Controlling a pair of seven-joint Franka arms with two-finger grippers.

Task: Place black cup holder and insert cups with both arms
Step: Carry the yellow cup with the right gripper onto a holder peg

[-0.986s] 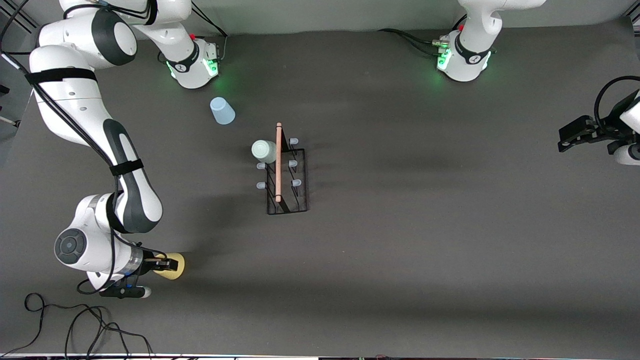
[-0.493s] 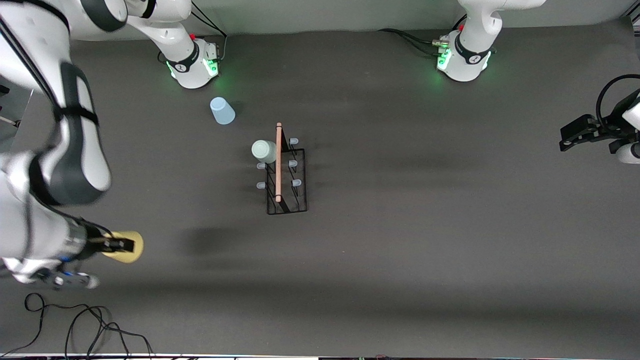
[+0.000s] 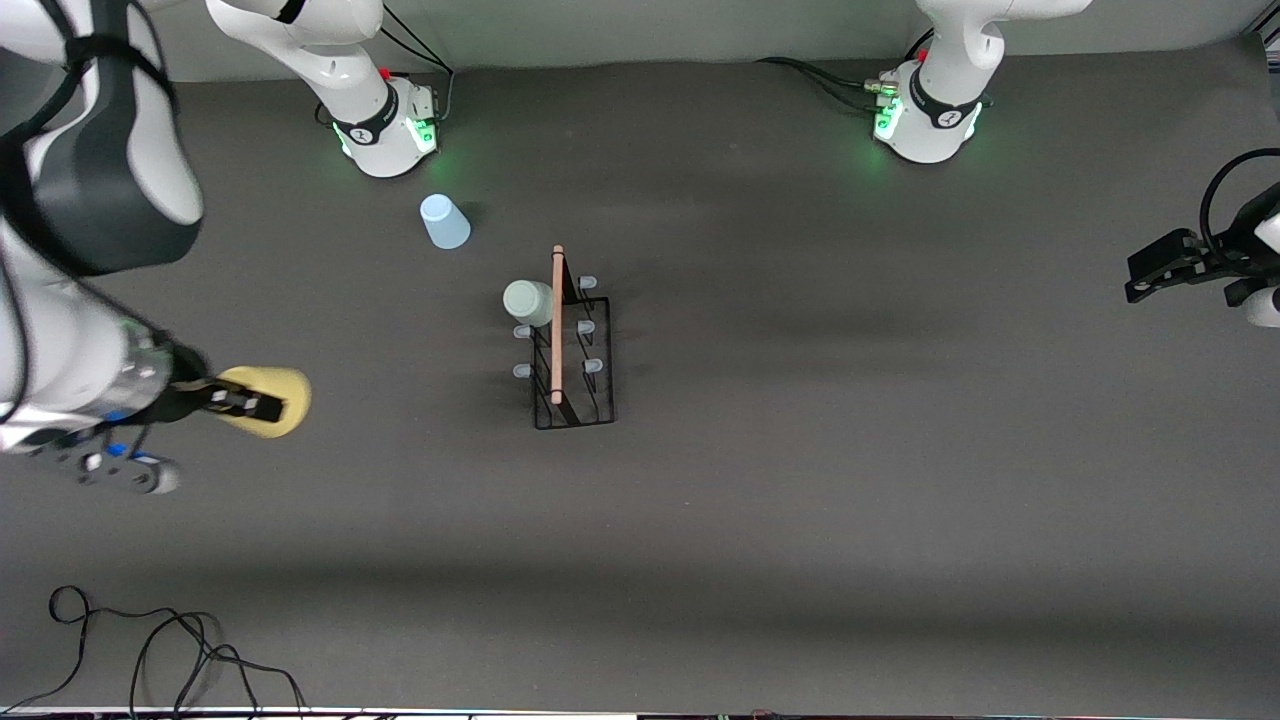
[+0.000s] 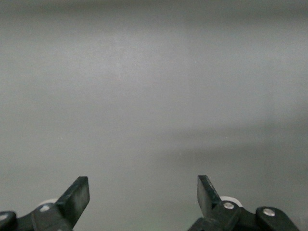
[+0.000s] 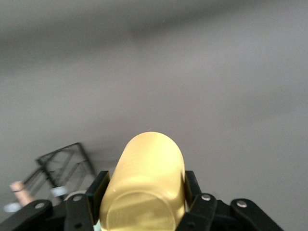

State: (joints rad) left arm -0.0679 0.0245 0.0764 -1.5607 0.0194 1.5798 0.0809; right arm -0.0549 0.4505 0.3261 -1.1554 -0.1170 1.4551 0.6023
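**Yellow cup aloft in the right pincer, rack standing mid-worktop**

The right pincer [image 3: 245, 402] grips the yellow cup [image 3: 268, 401] across its sides, carrying it upside down in the air over the dark worktop [image 3: 850, 450] toward the right arm's end. In the right wrist view the fingers [image 5: 97, 190] press on either side of the cup [image 5: 144, 187], and a corner of the rack [image 5: 65, 166] shows farther off.

The black cup holder [image 3: 572, 345] stands upright at the middle of the worktop, its wooden rod handle [image 3: 557, 325] on top. The pale green cup [image 3: 528, 302] sits upside down on one of its pegs; the other pale blue peg tips [image 3: 593, 366] are bare. The light blue cup [image 3: 444, 221] stands upside down on the worktop, well apart from the rack and near the right arm's base.

The left pincer [image 3: 1160, 270] waits over the left arm's end of the worktop, its fingers [image 4: 77, 196] spread wide with nothing between them.
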